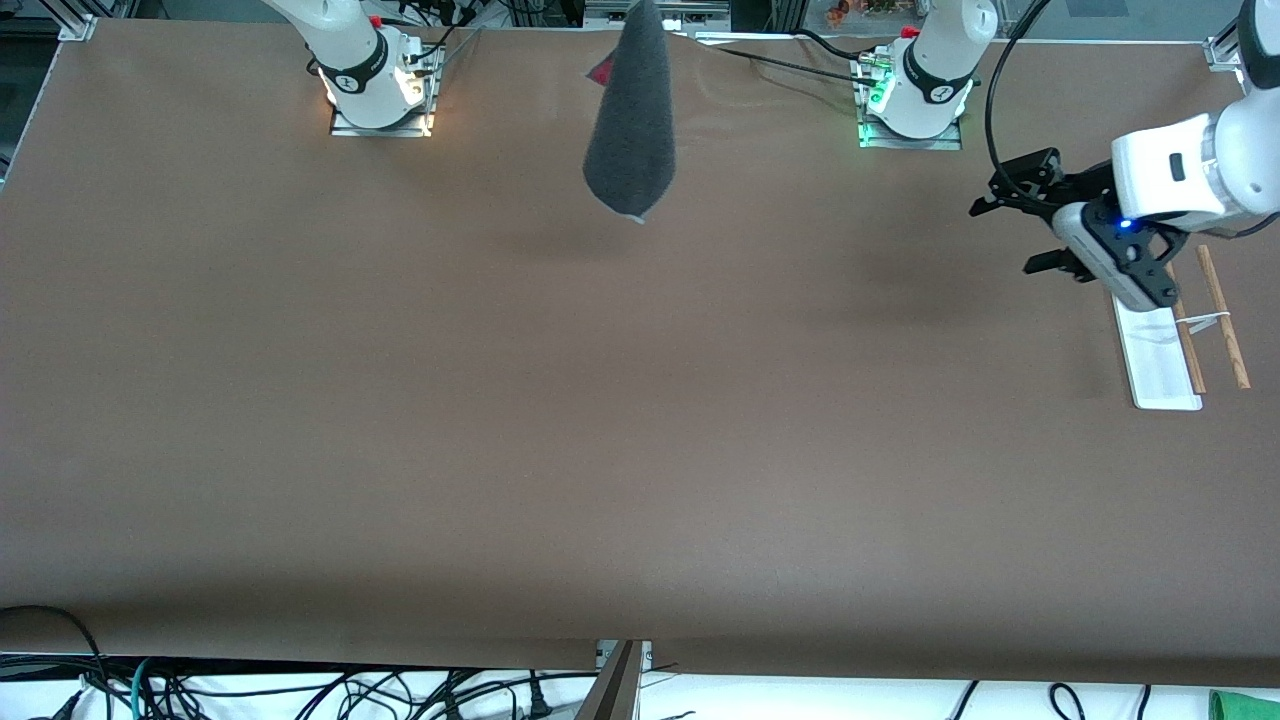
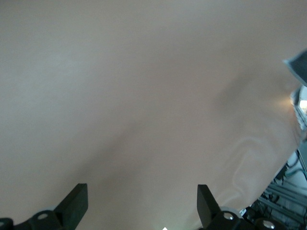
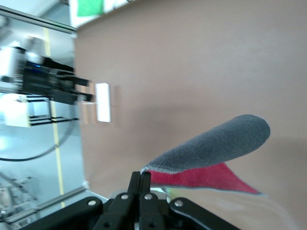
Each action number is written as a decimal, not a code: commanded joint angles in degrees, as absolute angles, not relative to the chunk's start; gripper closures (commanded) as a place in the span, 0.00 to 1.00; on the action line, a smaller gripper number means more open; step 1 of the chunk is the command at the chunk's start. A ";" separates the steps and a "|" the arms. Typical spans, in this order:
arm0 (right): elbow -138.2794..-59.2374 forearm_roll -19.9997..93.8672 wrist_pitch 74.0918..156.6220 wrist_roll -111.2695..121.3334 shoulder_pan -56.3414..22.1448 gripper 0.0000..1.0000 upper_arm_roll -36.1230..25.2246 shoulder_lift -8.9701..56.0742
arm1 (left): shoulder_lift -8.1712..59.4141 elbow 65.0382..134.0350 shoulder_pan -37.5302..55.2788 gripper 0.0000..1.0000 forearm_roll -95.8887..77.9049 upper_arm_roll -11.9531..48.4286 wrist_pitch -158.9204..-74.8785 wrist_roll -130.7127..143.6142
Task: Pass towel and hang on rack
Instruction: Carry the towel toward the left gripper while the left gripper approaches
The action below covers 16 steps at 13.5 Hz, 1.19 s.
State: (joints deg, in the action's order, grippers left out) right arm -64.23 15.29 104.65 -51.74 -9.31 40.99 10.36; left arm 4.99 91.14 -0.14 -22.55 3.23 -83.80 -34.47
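The towel (image 1: 632,120) hangs in the air over the table's middle strip between the two arm bases, dark grey face outward with a bit of pink-red at its edge. My right gripper (image 3: 145,174) is shut on one corner of the towel (image 3: 216,146); the gripper itself is above the top edge of the front view. My left gripper (image 1: 1006,236) is open and empty in the air, beside the rack (image 1: 1160,355) at the left arm's end of the table. Its jaws stand wide apart in the left wrist view (image 2: 141,192), over bare table. A towel corner (image 2: 300,68) shows there.
The rack has a white flat base and two thin wooden rods (image 1: 1223,318) alongside it. The brown table cloth (image 1: 600,420) covers the whole table. Cables lie past the table edge nearest the front camera. The left gripper (image 3: 67,88) and the rack base (image 3: 102,102) show in the right wrist view.
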 commanded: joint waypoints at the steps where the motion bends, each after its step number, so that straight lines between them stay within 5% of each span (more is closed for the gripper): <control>1: -62.49 16.08 111.50 -52.73 -9.32 1.00 43.68 11.34 | 6.76 90.09 1.14 0.00 -28.01 3.16 -83.15 -42.17; 8: -62.58 18.11 124.44 -52.47 -12.47 1.00 43.59 12.21 | 10.54 90.88 4.66 0.00 -48.57 5.79 -82.70 -61.42; 16: -62.58 18.11 126.48 -53.00 -16.35 1.00 43.59 12.31 | 11.78 90.52 3.17 0.00 -63.98 8.44 -77.09 -80.98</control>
